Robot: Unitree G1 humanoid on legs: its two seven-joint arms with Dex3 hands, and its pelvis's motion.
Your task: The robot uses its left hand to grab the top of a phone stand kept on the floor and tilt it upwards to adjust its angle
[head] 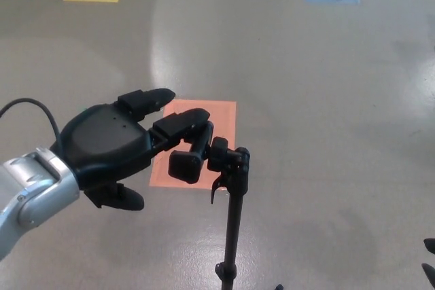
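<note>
Left hand: open, fingers spread and stretched toward the stand's top, holding nothing; one fingertip overlaps the clamp's upper end, contact unclear.
Phone stand: upright black pole on the grey floor, just right of the hand.
Clamp head: tilted, at the pole's top.
Orange patch: on the floor behind the clamp.
</note>
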